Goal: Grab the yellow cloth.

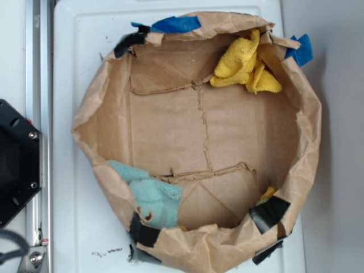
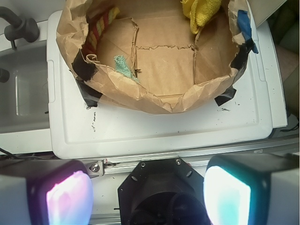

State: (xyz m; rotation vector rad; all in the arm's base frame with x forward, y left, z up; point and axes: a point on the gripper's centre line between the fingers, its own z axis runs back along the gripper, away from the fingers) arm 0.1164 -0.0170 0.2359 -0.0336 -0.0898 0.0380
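The yellow cloth (image 1: 244, 65) lies bunched against the far right inner wall of a brown paper ring (image 1: 310, 131). In the wrist view the yellow cloth (image 2: 202, 11) shows at the top edge, partly cut off. My gripper (image 2: 147, 192) hangs far from it, above the black robot base (image 2: 164, 187), outside the paper ring (image 2: 154, 96). Its two glowing pads (image 2: 70, 197) stand wide apart with nothing between them, so it is open. The exterior view does not show the gripper.
A light teal cloth (image 1: 151, 196) (image 2: 125, 68) drapes over the ring's near left wall. A small yellow scrap (image 1: 267, 194) sits by black tape. The ring rests on a white board (image 1: 74, 57). The base (image 1: 14, 162) and a metal rail (image 1: 37, 85) are at left.
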